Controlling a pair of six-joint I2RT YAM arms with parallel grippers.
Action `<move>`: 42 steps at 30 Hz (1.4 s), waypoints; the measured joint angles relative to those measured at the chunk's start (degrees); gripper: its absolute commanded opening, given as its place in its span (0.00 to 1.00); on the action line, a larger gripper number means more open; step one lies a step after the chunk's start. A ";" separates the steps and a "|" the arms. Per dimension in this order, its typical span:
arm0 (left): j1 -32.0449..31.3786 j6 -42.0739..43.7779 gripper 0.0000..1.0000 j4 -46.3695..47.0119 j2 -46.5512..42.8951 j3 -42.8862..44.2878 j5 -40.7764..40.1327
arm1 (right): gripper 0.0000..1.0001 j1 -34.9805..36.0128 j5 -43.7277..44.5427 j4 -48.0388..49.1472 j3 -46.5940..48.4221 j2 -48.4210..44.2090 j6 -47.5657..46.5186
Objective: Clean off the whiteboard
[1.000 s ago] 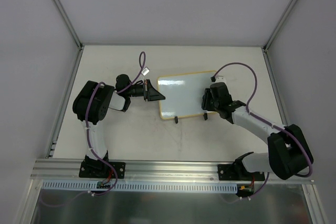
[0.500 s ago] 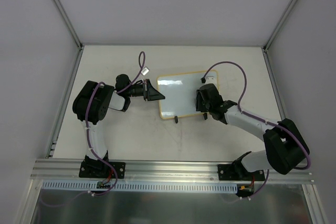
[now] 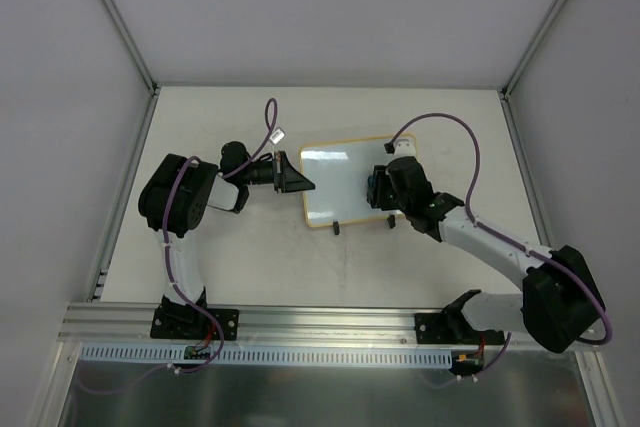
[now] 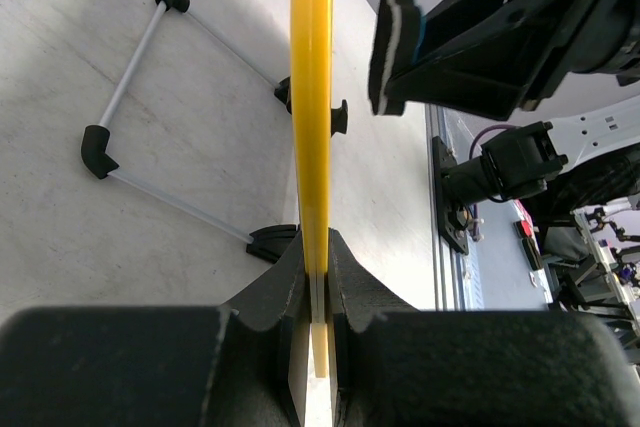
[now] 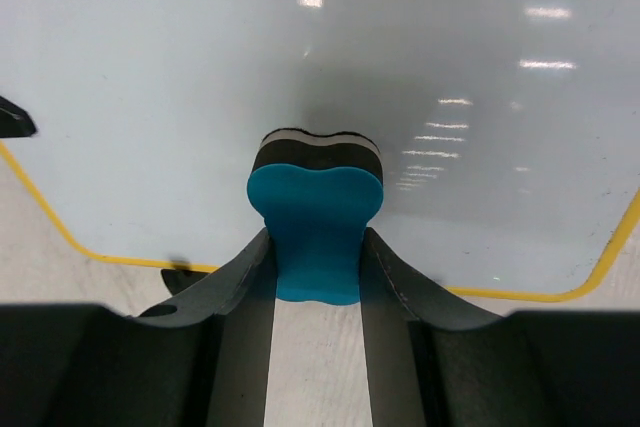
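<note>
Though seemingly clean already: whiteboard (image 3: 345,182), edge pinched by left gripper (image 4: 318,297); blue eraser (image 5: 315,197), pinched by right gripper (image 5: 315,242), at whiteboard face.

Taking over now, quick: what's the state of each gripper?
Left gripper: closed on the whiteboard edge.
Right gripper: closed on the eraser.

Robot test cell in a lab.
Plain white panels (image 3: 330,7) on metal corner posts (image 3: 117,17) enclose a pale table (image 3: 300,267); the left arm (image 3: 180,207) and right arm (image 3: 500,247) are bolted to an aluminium rail (image 3: 330,320), trailing purple cables (image 3: 442,116).
</note>
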 measured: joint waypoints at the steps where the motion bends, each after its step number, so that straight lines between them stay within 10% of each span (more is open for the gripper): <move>1: 0.00 -0.02 0.02 0.00 0.00 0.00 0.00 | 0.04 0.00 -0.02 -0.52 0.26 -0.98 -0.04; 35: 0.00 -0.04 0.03 0.00 0.00 0.00 -0.02 | 0.08 10.21 -0.11 -24.17 -10.32 -11.76 10.86; 42: 0.00 -0.04 0.05 0.00 0.00 0.00 0.00 | 0.67 11.43 1.22 -23.17 -10.43 -8.55 12.13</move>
